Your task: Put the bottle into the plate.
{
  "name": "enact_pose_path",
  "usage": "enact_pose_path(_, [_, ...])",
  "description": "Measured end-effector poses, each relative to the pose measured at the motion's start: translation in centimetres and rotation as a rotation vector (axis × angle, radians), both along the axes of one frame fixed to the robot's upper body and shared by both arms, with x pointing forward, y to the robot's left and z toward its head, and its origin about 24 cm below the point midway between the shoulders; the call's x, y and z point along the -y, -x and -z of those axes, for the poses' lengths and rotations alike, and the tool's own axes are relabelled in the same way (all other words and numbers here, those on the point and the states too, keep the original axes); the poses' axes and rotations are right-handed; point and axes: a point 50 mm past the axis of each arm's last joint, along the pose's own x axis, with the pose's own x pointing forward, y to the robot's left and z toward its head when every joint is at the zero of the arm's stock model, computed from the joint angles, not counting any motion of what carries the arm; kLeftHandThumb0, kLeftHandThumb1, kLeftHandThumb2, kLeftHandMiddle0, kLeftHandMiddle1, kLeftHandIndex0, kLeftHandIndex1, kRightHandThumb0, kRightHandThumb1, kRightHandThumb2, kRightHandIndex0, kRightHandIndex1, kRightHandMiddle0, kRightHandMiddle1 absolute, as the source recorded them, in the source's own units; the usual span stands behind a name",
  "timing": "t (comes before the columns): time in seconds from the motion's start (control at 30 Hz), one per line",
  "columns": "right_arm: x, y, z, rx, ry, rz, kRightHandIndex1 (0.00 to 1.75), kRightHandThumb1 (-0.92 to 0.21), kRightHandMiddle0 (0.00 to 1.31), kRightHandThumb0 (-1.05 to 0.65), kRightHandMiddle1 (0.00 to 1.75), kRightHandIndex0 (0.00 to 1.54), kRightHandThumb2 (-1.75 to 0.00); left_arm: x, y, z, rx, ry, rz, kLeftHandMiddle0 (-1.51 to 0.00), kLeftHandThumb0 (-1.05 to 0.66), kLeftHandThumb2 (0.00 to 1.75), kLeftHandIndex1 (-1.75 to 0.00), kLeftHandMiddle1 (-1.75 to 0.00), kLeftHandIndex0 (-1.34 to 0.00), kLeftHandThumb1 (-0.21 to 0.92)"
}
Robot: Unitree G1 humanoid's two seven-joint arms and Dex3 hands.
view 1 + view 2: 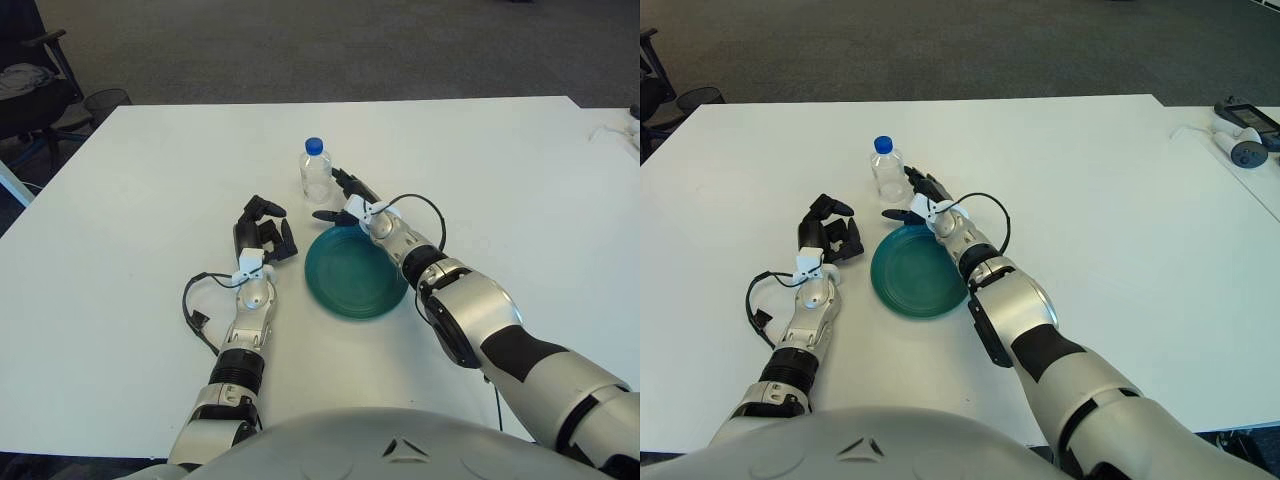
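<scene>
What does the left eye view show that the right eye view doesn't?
The left eye view shows more of the dark chair beyond the table's left corner. Only the right eye view shows a grey device near the right edge. Both show the bottle upright beside the right hand, the green plate, and the idle left hand left of the plate.

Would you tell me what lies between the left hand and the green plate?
Only bare white table lies between the left hand and the plate, as both eye views show; the bottle stands farther back.
</scene>
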Motion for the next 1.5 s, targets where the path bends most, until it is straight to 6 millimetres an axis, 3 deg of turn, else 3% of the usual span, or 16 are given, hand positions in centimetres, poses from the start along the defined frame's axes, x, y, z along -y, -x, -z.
enact_pose_path(0.2, [-0.3, 0.1, 0.0, 0.001, 0.006, -0.037, 0.02, -0.92, 0.0, -1.02, 0.25, 0.04, -0.3, -0.1, 0.0, 0.0, 0.002, -0.005, -0.002, -1.23, -0.51, 1.46, -1.75, -1.75, -0.7, 0.2])
enact_pose_path(0.37, [-0.6, 0.3, -0.1, 0.003, 0.004, -0.072, 0.08, -0.91, 0.0, -0.85, 0.46, 0.14, -0.26, -0.2, 0.0, 0.0, 0.007, -0.007, -0.004, -1.24, -0.52, 1.47, -1.75, -1.75, -0.71, 0.19])
enact_pose_path(0.47, [-0.7, 0.3, -0.1, 0.001, 0.007, -0.095, 0.17, -0.78, 0.0, -0.67, 0.53, 0.15, -0.49, -0.2, 0.0, 0.0, 0.013, -0.005, -0.008, -1.24, -0.52, 1.47, -1.75, -1.75, -0.71, 0.19])
enact_pose_path(0.67, [-0.9, 0.4, -0.1, 0.002, 0.013, -0.117, 0.35, -0.65, 0.0, -0.55, 0.55, 0.1, -0.75, -0.4, -0.1, -0.1, 0.015, -0.005, -0.025, -1.24, -0.52, 1.47, -1.75, -1.75, -0.71, 0.19])
enact_pose_path(0.97, [-1.2, 0.5, -0.2, 0.018, 0.027, -0.145, 0.56, -0.54, 0.0, -0.45, 0.63, 0.05, -0.91, -0.7, -0.1, -0.1, 0.016, 0.007, -0.038, -1.24, -0.51, 1.46, -1.75, -1.75, -0.7, 0.2])
enact_pose_path(1.5, [-1.6, 1.0, 0.1, 0.072, 0.111, -0.191, 0.62, -0.41, 0.0, -0.27, 0.67, 0.01, -1.13, -0.8, -0.1, 0.0, 0.01, 0.007, -0.038, -1.22, -0.51, 1.45, -1.75, -1.75, -0.69, 0.21])
